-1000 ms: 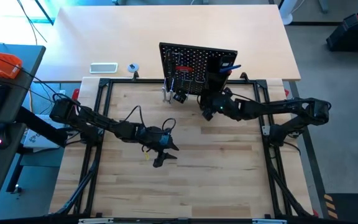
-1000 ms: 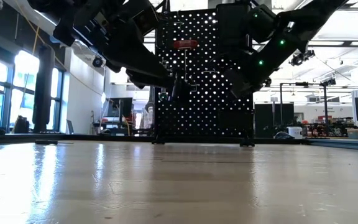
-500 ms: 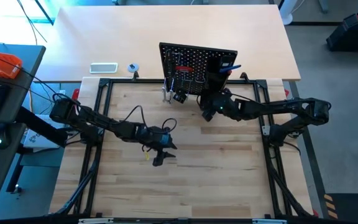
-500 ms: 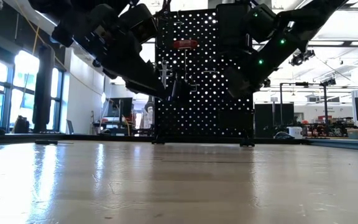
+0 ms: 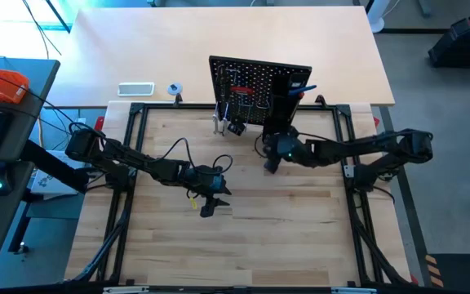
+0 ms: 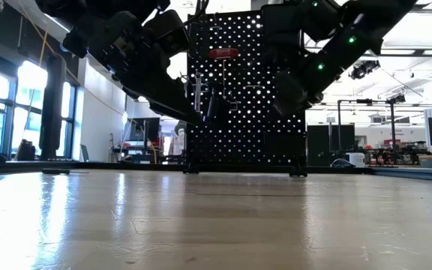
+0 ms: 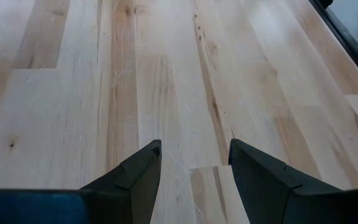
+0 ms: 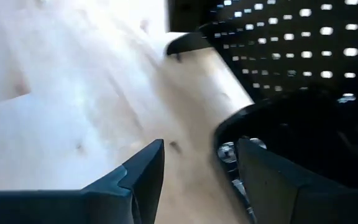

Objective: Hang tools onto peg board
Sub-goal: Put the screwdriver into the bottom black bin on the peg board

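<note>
Right gripper (image 5: 268,166) hangs just below the peg board (image 5: 259,88) in the high view, a little right of frame centre, its fingers spread with nothing between them. The right wrist view shows those fingers (image 8: 138,171) apart, the left one over bare bench (image 8: 73,112) and the right one over a black bin, with the board's perforated face (image 8: 291,37) close ahead at the upper right and a black board foot (image 8: 188,42) resting on the wood.

Left gripper (image 5: 208,209) sits lower in the high view, left of centre, well apart from the board. Its fingers (image 7: 135,177) are also spread and empty, pointing at plain wood planks (image 7: 166,81).

On the board, a red-handled screwdriver (image 5: 241,90) hangs at the upper middle, a silver tool (image 5: 219,121) dangles at the lower left edge, and a black tool (image 5: 235,126) hangs just beside it. A blue-handled tool sticks out at the board's right side beside the tall black holder (image 5: 282,94). From the low view the board (image 6: 246,90) stands upright at frame centre, the red handle (image 6: 223,53) near its top.
</note>
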You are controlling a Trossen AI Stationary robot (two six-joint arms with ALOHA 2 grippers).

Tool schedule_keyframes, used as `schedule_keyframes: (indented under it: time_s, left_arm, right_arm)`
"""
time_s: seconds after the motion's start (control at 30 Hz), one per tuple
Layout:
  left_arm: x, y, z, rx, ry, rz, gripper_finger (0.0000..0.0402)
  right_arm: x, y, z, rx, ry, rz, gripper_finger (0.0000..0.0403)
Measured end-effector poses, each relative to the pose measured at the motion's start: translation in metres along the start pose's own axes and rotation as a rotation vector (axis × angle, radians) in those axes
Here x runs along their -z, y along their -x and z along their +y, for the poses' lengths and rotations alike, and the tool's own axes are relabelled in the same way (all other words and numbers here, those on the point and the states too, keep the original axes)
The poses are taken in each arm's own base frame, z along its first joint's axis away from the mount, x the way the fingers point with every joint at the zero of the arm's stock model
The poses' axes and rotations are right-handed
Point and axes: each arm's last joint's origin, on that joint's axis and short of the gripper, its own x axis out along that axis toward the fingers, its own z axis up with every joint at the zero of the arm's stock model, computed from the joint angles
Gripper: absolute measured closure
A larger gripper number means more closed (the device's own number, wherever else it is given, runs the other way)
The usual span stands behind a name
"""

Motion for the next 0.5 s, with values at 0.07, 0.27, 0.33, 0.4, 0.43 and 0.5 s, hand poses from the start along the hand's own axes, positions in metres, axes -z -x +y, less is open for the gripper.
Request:
schedule_keyframes:
  time_s: [0.07, 0.27, 0.33, 0.4, 0.43, 0.5]
  left_arm:
    - [0.000, 0.000, 0.000, 0.000, 0.000, -0.001, 0.0218]
    - [0.000, 0.000, 0.000, 0.001, 0.001, -0.001, 0.0218]
    - [0.000, 0.000, 0.000, 0.001, 0.001, -0.001, 0.0218]
    - [0.000, 0.000, 0.000, 0.001, 0.001, -0.001, 0.0218]
    - [0.000, 0.000, 0.000, 0.001, 0.000, -0.001, 0.0218]
    - [0.000, 0.000, 0.000, 0.001, 0.000, -0.001, 0.0218]
  right_arm:
    - [0.001, 0.003, 0.007, -0.022, 0.014, 0.000, 0.0208]
    - [0.005, 0.014, 0.028, -0.090, 0.060, -0.011, 0.0208]
    - [0.007, 0.018, 0.035, -0.113, 0.077, -0.016, 0.0208]
    - [0.008, 0.022, 0.041, -0.127, 0.086, -0.022, 0.0208]
    - [0.009, 0.024, 0.044, -0.135, 0.085, -0.024, 0.0208]
    - [0.010, 0.027, 0.049, -0.151, 0.090, -0.027, 0.0208]
